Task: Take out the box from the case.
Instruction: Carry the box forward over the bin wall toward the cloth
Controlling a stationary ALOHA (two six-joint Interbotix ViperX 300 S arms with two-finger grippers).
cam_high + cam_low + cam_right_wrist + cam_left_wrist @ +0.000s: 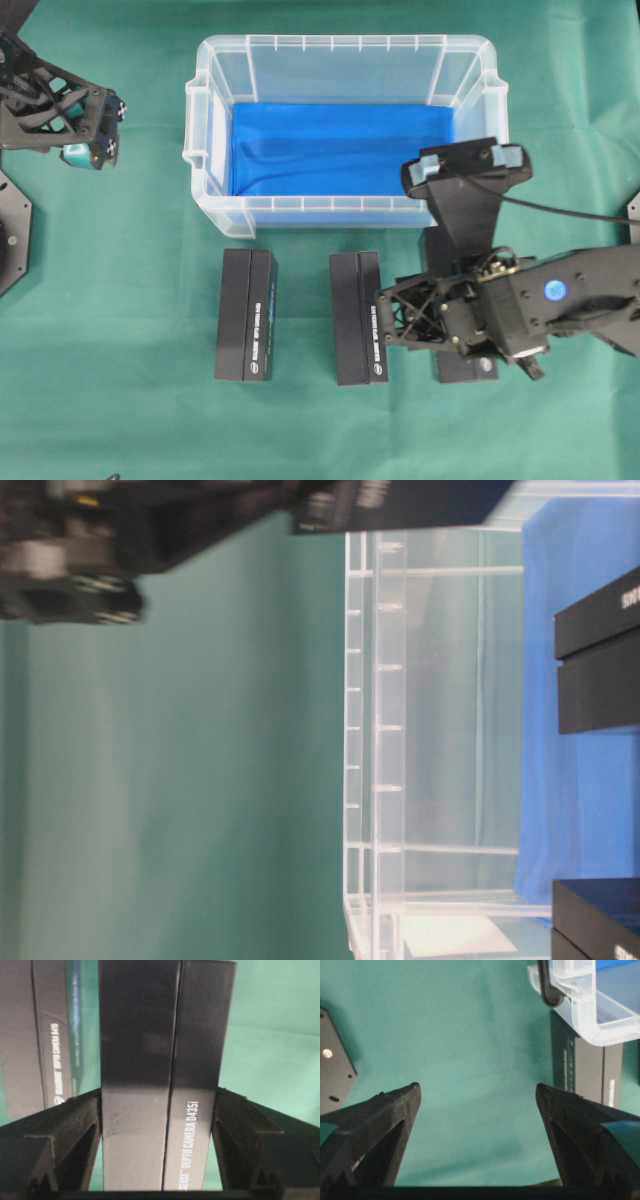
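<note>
The case (pixel 345 140) lies bare down to its blue floor, open from above. Near it, two boxes (pixel 246 314) stand in a row with a green cloth (pixel 120 330) gap between; the right arm (pixel 520 300) holds a third in the air.

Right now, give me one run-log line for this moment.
case: no box inside | right gripper: clamped on third box, over cloth | two boxes: on cloth | left gripper: open, idle
</note>
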